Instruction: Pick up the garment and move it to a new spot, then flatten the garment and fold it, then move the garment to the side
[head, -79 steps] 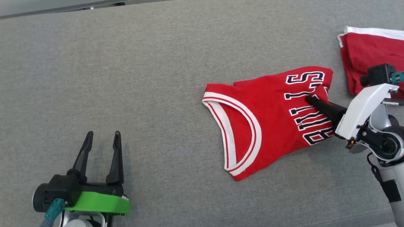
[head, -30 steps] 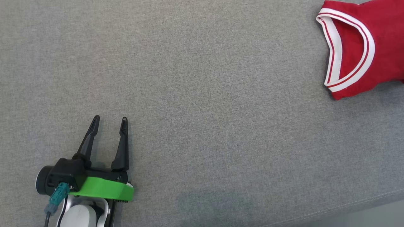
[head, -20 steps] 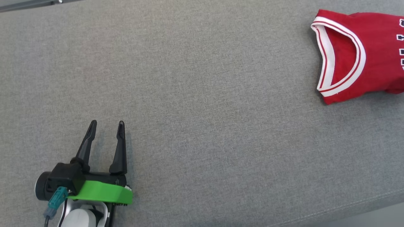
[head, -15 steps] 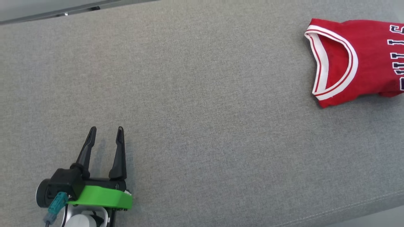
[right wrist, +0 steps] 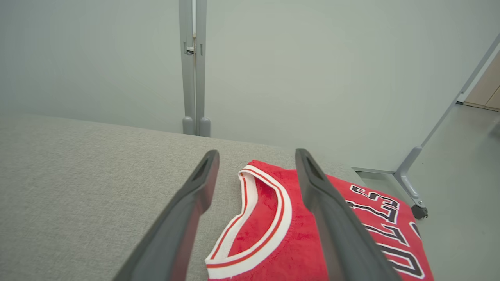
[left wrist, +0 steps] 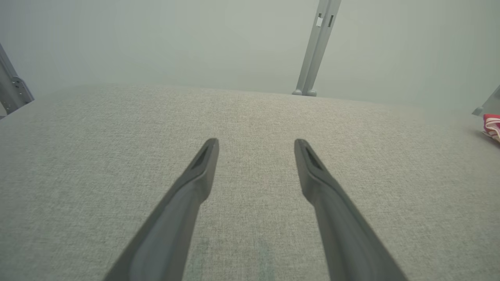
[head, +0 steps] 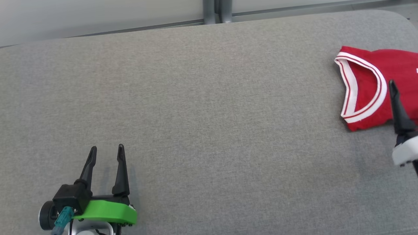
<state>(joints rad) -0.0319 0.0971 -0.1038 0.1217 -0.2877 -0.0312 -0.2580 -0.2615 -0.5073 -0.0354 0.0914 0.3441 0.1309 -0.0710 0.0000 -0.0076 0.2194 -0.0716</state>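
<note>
The garment (head: 362, 89), a red jersey with white trim and black-and-white lettering, lies folded on the grey padded surface (head: 209, 98) at its far right end. In the right wrist view the garment (right wrist: 265, 222) lies beyond my right gripper (right wrist: 256, 153), which is open and holds nothing; the neckline shows between its fingers. One dark right finger (head: 396, 107) shows in the head view at the right edge, over the garment's near side. My left gripper (head: 107, 147) stands open and empty at the lower left, far from the garment (left wrist: 491, 127).
A pale wall with a grey upright post (head: 217, 9) runs behind the surface. A grey frame leg on a caster (right wrist: 418, 208) stands on the floor past the surface's right end. Bare grey cloth stretches between the two grippers.
The head camera has shifted, so the garment sits elsewhere in the picture. My right gripper, earlier down on the lettering, has let go, and one finger has come back in at the right edge.
</note>
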